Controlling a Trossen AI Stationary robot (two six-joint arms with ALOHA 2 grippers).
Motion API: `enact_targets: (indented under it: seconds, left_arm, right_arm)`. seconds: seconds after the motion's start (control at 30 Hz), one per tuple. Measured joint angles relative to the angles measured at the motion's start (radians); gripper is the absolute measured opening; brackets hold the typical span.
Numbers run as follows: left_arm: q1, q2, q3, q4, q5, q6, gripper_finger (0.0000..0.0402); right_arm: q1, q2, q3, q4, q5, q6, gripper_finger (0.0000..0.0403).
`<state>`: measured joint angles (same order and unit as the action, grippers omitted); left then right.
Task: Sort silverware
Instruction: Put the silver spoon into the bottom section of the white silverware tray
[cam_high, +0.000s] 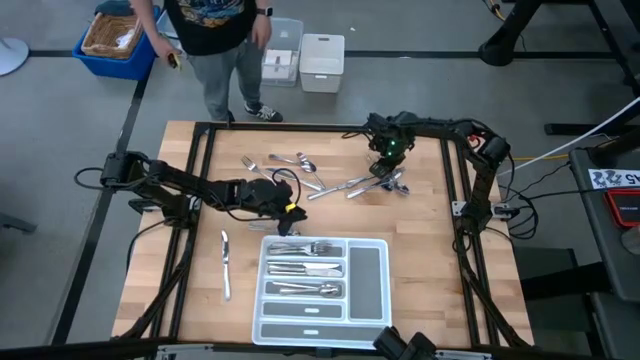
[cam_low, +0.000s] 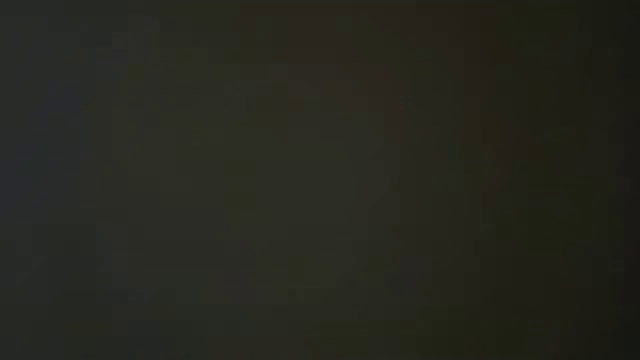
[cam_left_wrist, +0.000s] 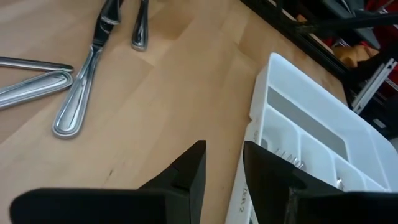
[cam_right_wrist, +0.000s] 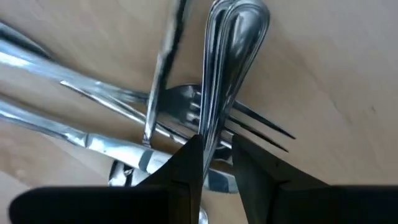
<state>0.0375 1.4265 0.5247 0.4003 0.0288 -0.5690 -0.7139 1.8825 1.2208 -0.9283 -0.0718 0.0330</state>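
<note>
I am a two-armed robot at a wooden tabletop (cam_high: 420, 250), seen from above. My right gripper (cam_high: 388, 158) is lowered over a tangled pile of silverware (cam_high: 365, 184) near the far right part of the tabletop. In its wrist view, my right fingers (cam_right_wrist: 186, 165) are nearly closed, not pinching anything, with overlapping utensil handles running beneath and between them; forks and knives lie crossed beneath.

My left gripper (cam_high: 290, 208) sits near the middle of the tabletop, just beside the far left corner of the white tray (cam_high: 372, 275). Its fingers (cam_left_wrist: 189, 177) stand slightly apart, holding nothing, with bare wood and the tray's rim below them.

A second loose group (cam_high: 285, 165) of forks and spoons lies at the far middle of the tabletop. A lone knife (cam_high: 226, 262) lies to the left of the tray. Inside the tray, three long compartments each hold several pieces (cam_high: 305, 268) (the side slot looks bare).

A person (cam_high: 215, 40) stands beyond the far edge, near white bins (cam_high: 320, 60) and a blue basket (cam_high: 115, 40). The low view is entirely dark.
</note>
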Motion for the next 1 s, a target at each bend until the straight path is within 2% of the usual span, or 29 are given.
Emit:
enact_targets:
  seconds: [0.53, 0.87, 1.0]
  left_arm:
    - [0.007, 0.0, 0.0, -0.001, 0.0, 0.0, 0.0095]
    - [0.007, 0.0, 0.0, -0.001, 0.001, 0.0, 0.0095]
    - [0.007, 0.0, 0.0, -0.001, 0.0, 0.0, 0.0095]
  right_arm:
    - [0.0, -0.005, -0.067, 0.048, 0.0, 0.019, 0.0086]
    - [0.0, -0.004, -0.075, 0.043, -0.004, 0.018, 0.0018]
    - [0.0, -0.001, -0.057, 0.024, -0.026, 0.018, 0.0022]
